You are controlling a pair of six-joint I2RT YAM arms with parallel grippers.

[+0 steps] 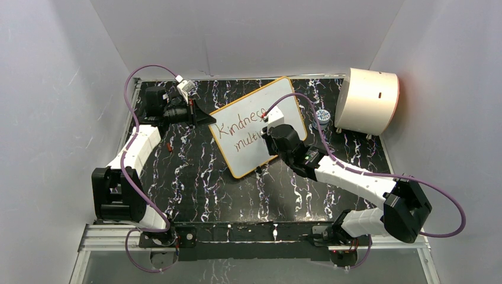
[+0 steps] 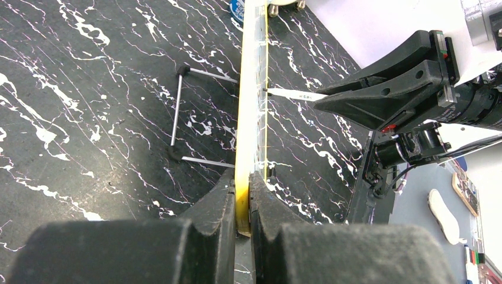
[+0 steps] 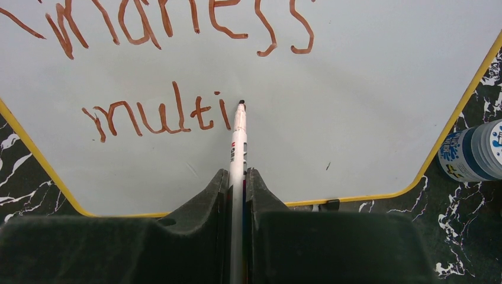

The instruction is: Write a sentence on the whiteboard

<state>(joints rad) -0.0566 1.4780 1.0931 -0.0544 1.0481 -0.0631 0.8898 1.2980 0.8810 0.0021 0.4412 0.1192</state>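
The whiteboard (image 1: pixel 254 127) stands tilted on the black marbled mat, white with a yellow rim. The sentence (image 1: pixel 240 129) in dark red reads "Kindness" above "multi"; in the right wrist view the lettering (image 3: pixel 160 115) ends at the "i". My left gripper (image 2: pixel 243 192) is shut on the whiteboard's yellow left edge (image 2: pixel 244 148); it also shows in the top view (image 1: pixel 204 116). My right gripper (image 3: pixel 237 183) is shut on a white marker (image 3: pixel 238 142), whose dark tip touches the board just right of the "i". In the top view my right gripper (image 1: pixel 273 133) covers the end of the second line.
A cream half-cylinder drum (image 1: pixel 368 100) stands at the back right. A small blue-and-white bottle (image 1: pixel 322 116) lies beside the board's right edge, seen also in the right wrist view (image 3: pixel 473 151). The board's wire stand (image 2: pixel 189 118) rests on the mat behind it.
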